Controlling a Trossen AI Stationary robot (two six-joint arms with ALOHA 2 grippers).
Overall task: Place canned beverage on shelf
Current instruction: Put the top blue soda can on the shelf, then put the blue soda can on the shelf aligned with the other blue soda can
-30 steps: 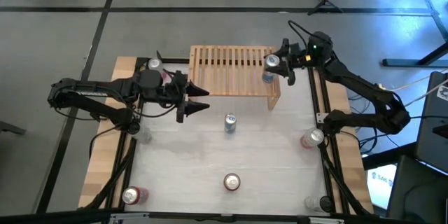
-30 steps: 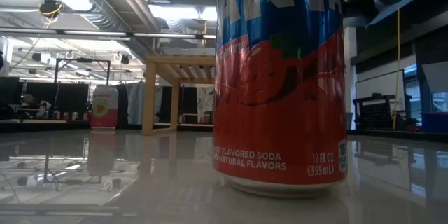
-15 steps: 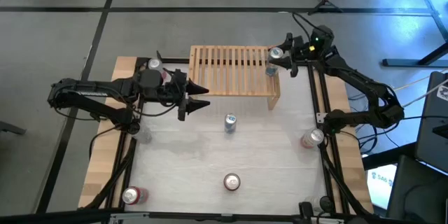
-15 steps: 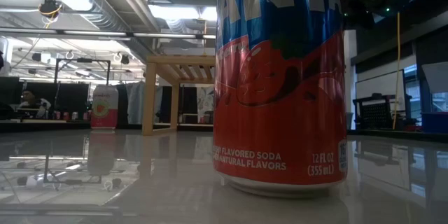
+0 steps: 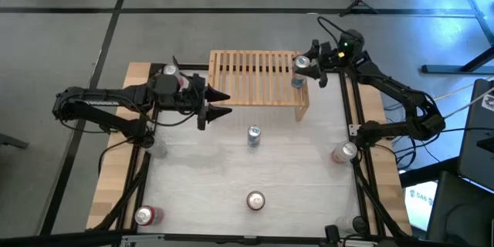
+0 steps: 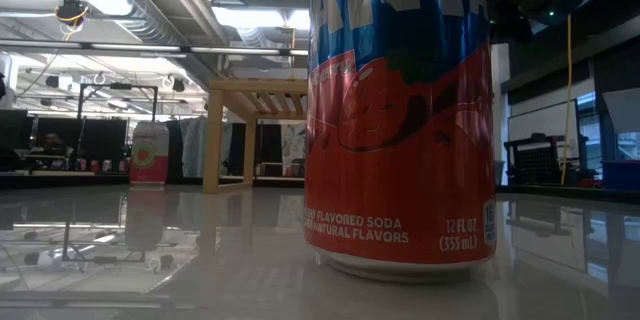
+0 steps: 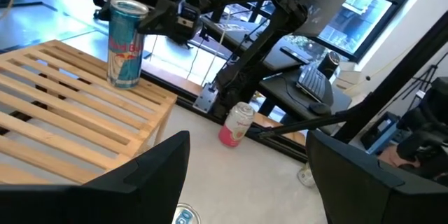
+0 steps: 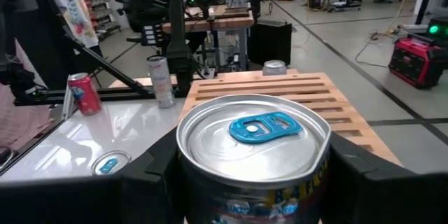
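Since the earlier frame, the right gripper point(image 5: 307, 63) barely moved, holding the can point(image 5: 298, 72) on the shelf point(image 5: 255, 77)'s right end; opening could tip it off. Left gripper point(image 5: 216, 105) waited, jaws wide.

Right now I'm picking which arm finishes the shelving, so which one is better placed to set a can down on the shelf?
Right. The right gripper already holds the blue can upright on the shelf at its right end. The left gripper hangs empty, jaws open, off the shelf's left front corner.
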